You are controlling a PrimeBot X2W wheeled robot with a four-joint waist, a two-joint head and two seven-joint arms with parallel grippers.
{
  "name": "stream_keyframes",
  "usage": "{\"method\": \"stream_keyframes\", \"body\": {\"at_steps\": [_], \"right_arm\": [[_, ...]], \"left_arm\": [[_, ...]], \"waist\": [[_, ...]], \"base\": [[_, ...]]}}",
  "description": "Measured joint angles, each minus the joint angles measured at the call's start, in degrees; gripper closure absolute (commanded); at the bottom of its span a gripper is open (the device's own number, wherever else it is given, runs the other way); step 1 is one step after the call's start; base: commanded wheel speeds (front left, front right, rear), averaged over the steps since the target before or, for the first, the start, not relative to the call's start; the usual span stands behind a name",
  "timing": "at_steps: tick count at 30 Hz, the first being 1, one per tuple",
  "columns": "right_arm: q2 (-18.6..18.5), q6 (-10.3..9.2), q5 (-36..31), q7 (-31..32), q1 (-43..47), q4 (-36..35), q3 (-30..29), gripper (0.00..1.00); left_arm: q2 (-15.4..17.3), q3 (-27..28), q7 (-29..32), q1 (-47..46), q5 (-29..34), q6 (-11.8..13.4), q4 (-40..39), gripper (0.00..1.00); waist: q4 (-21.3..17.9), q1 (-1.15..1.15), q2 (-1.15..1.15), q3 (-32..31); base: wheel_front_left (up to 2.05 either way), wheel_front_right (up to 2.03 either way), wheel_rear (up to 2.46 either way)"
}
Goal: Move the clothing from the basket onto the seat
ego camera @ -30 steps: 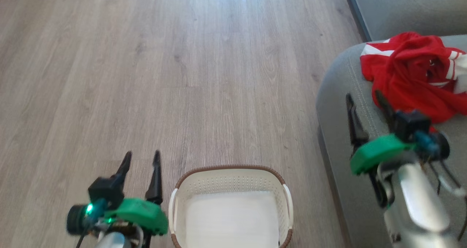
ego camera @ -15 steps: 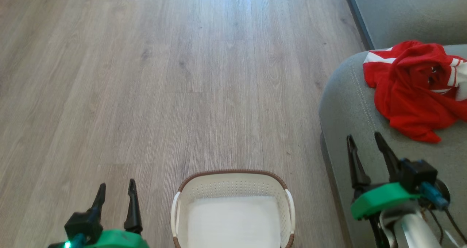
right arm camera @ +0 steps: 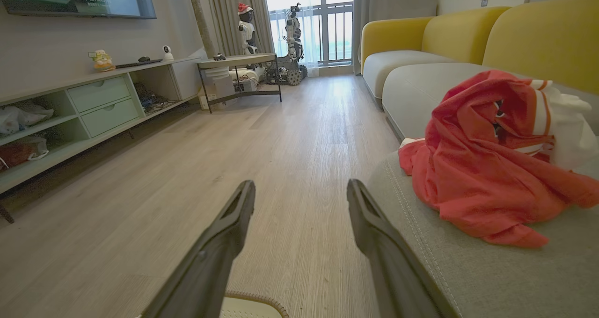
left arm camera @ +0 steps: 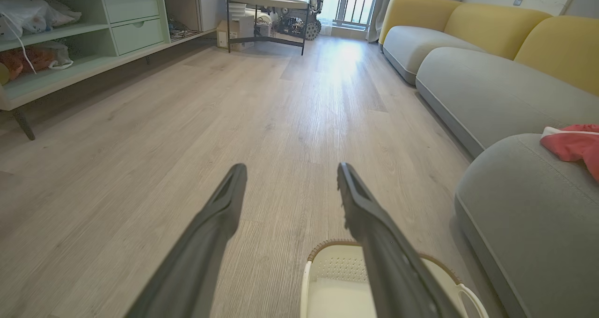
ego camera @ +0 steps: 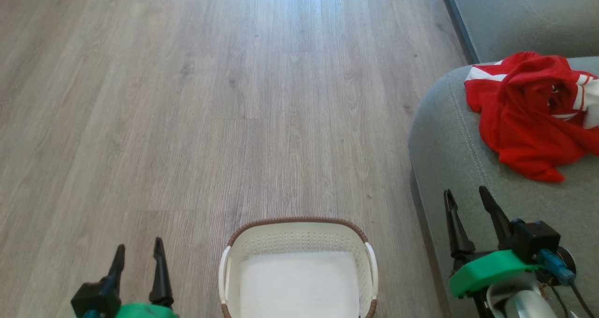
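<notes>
The red clothing (ego camera: 531, 107) with white stripes lies bunched on the grey-green seat (ego camera: 449, 135) at the right; it also shows in the right wrist view (right arm camera: 486, 159) and as a red edge in the left wrist view (left arm camera: 573, 145). The cream basket (ego camera: 298, 236) sits on the floor at bottom centre with a bare white bottom and nothing in it. My right gripper (ego camera: 467, 194) is open over the seat's front edge, a short way nearer than the clothing, holding nothing. My left gripper (ego camera: 139, 245) is open above the floor, left of the basket (left arm camera: 334, 266).
Wood floor (ego camera: 210, 98) stretches ahead. A second grey sofa section with yellow backs (left arm camera: 491, 32) runs along the right. A pale green shelf unit (right arm camera: 93, 107) lines the left wall, with a small dark-framed table (right arm camera: 238, 68) beyond.
Both grippers have drawn back toward the bottom of the head view; the right one has moved away from the clothing, which stays on the seat. The head camera shifted slightly early on.
</notes>
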Motion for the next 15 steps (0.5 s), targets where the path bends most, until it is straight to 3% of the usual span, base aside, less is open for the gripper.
{"method": "stream_keyframes", "body": {"at_steps": [15], "right_arm": [[0.02,0.0,0.44,0.0,-0.01,0.0,0.02,0.0]], "left_arm": [[-1.72,3.08,0.0,1.15,2.4,-2.37,0.45,0.0]], "waist": [[-0.21,0.0,0.0,0.35]], "base": [[0.0,0.0,0.0]]}}
